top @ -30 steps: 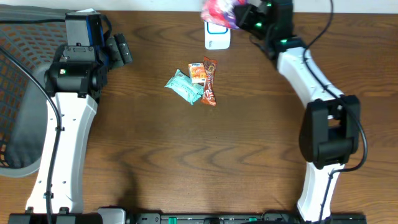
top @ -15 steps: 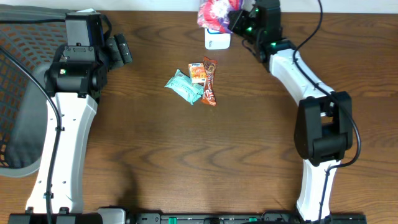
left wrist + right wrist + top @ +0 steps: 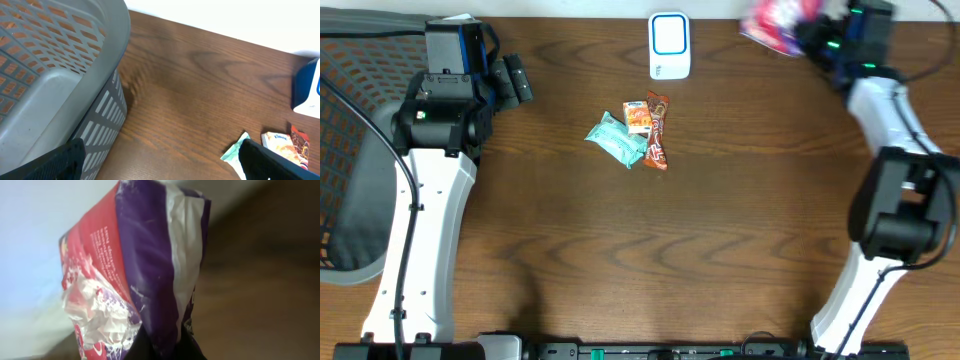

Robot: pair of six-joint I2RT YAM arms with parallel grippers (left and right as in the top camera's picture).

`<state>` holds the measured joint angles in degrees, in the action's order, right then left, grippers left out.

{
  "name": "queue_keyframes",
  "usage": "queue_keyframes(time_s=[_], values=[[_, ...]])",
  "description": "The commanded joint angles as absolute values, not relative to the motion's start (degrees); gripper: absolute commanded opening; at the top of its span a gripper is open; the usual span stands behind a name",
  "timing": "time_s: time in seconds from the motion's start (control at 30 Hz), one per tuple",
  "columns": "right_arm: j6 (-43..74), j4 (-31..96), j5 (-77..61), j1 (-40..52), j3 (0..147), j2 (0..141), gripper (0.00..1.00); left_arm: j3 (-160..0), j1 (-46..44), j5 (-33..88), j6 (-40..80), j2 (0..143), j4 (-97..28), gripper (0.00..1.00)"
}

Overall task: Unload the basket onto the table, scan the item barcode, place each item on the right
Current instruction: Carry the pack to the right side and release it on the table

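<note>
- You have a grey plastic mesh basket (image 3: 350, 150) at the left edge of the brown wooden table (image 3: 720, 250), beside your left arm. A white-and-blue barcode scanner (image 3: 669, 45) sits in plain view at the far edge.
- Three items lie together mid-table: one teal packet (image 3: 616, 139), one small orange box (image 3: 638, 117) and one red-brown bar wrapper (image 3: 657, 131).
- One crinkled purple-and-red plastic pack (image 3: 775, 22) is aloft at the far right, well apart from the scanner.
- Your right gripper (image 3: 810, 32) is clamped on that pack; your left gripper (image 3: 510, 80) stands wide, holding nothing.
</note>
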<state>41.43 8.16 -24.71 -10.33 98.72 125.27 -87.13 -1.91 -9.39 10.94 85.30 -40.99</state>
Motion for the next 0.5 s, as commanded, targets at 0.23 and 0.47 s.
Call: queue_keyframes(time_s=[0.23,0.47], values=[[30.17,31.70,-10.61,-23.57,99.68,124.42,0.22,-87.22,-1.63,-10.11,11.68,85.73,-41.15,0.98],[28.21,35.57,-10.90,-27.94,99.59,124.55,0.82,-87.22,-1.63,-10.11,11.68,85.73,-41.15,0.98]])
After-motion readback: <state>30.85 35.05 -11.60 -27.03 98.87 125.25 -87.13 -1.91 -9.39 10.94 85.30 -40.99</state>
